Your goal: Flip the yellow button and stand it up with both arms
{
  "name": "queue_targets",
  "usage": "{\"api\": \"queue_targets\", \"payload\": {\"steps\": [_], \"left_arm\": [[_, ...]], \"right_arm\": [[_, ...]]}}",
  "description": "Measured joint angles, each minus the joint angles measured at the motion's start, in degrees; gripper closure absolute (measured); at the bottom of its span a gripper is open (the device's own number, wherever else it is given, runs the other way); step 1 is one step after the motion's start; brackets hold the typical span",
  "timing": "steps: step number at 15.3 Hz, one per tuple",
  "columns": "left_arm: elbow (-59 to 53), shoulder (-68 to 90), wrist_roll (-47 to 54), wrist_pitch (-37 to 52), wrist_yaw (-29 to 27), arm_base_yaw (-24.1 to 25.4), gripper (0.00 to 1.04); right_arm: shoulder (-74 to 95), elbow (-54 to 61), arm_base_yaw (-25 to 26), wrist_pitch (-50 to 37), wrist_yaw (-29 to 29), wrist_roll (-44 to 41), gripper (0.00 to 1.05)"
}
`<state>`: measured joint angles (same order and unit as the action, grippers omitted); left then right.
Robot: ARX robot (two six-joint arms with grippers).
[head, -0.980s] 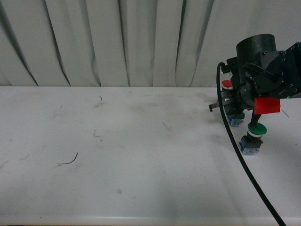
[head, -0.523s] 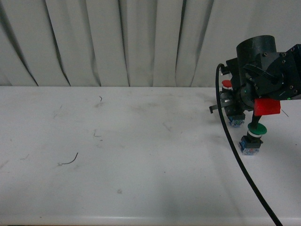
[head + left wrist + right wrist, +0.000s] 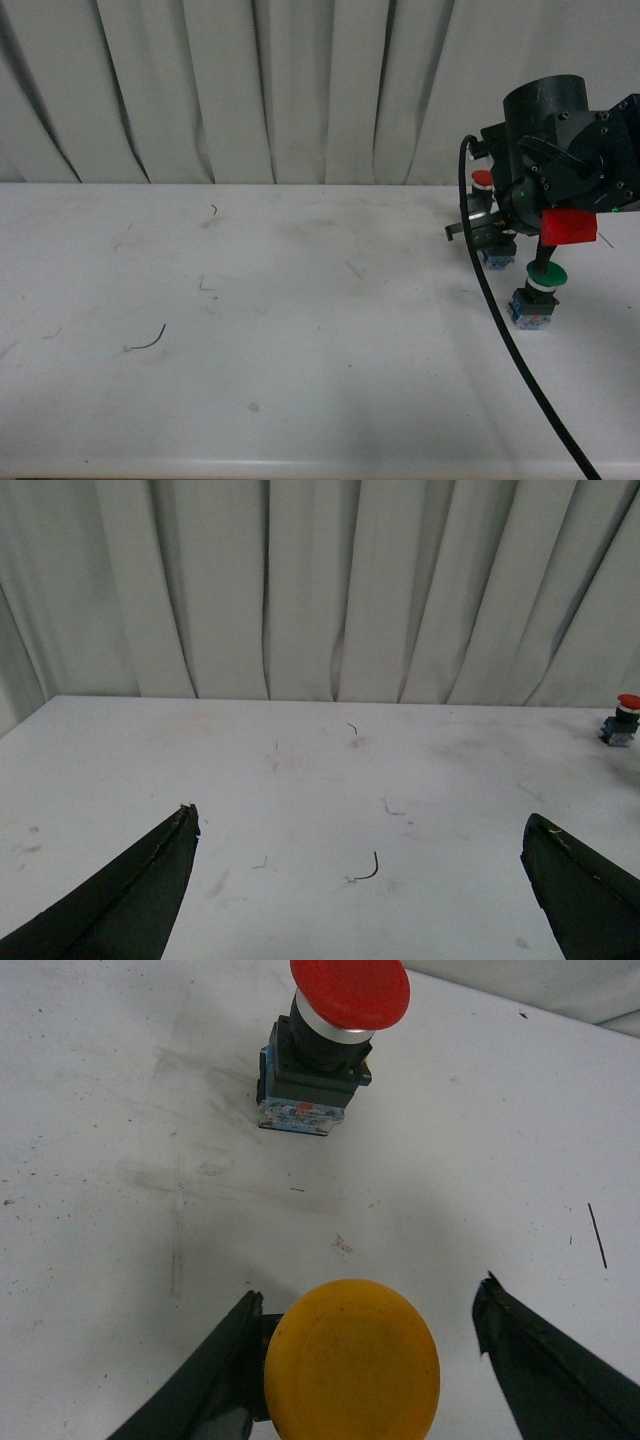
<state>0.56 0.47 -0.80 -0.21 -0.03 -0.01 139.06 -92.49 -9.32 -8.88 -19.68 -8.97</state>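
The yellow button (image 3: pixel 352 1360) stands cap up on the white table, seen from above in the right wrist view. My right gripper (image 3: pixel 372 1295) is open around it. One jaw is close beside the cap and black collar, the other stands well apart. In the front view the right arm (image 3: pixel 560 160) covers the yellow cap; only a blue contact block (image 3: pixel 497 258) shows below it. My left gripper (image 3: pixel 361 820) is open and empty above bare table, far from the button; the left arm does not show in the front view.
A red-capped button (image 3: pixel 340 1020) stands upright just beyond the yellow one, also in the front view (image 3: pixel 483 180) and far off in the left wrist view (image 3: pixel 622 718). A green-capped button (image 3: pixel 545 276) stands nearer the front. A black cable (image 3: pixel 510 340) trails across the table. A curtain hangs behind.
My right gripper has opened wider around the yellow button. The yellow button has shifted slightly left; the other buttons have stayed where they were.
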Motion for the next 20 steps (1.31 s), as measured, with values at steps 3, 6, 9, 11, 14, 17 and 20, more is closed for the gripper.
{"api": "queue_targets", "payload": {"steps": [3, 6, 9, 11, 14, 17, 20], "left_arm": [[0.0, 0.0, 0.0, 0.0, 0.0, 0.0, 0.07], [0.0, 0.0, 0.0, 0.0, 0.0, 0.0, 0.07], [0.0, 0.0, 0.0, 0.0, 0.0, 0.0, 0.07], [0.0, 0.0, 0.0, 0.0, 0.0, 0.0, 0.07], [0.0, 0.0, 0.0, 0.0, 0.0, 0.0, 0.07], [0.0, 0.0, 0.0, 0.0, 0.0, 0.0, 0.07], [0.0, 0.0, 0.0, 0.0, 0.0, 0.0, 0.07]], "right_arm": [[0.0, 0.0, 0.0, 0.0, 0.0, 0.0, 0.28], [-0.5, 0.0, 0.1, 0.5, 1.6, 0.0, 0.12], [-14.2, 7.8, 0.4, -4.0, 9.3, 3.3, 0.24], [-24.9, 15.6, 1.2, -8.5, 13.7, 4.8, 0.45], [-46.1, 36.5, 2.8, -27.7, 13.5, 7.5, 0.73], [-75.4, 59.2, 4.3, -16.8, 14.1, 8.3, 1.03], [-99.8, 73.3, 4.4, -11.0, 14.8, 8.3, 1.03]]}}
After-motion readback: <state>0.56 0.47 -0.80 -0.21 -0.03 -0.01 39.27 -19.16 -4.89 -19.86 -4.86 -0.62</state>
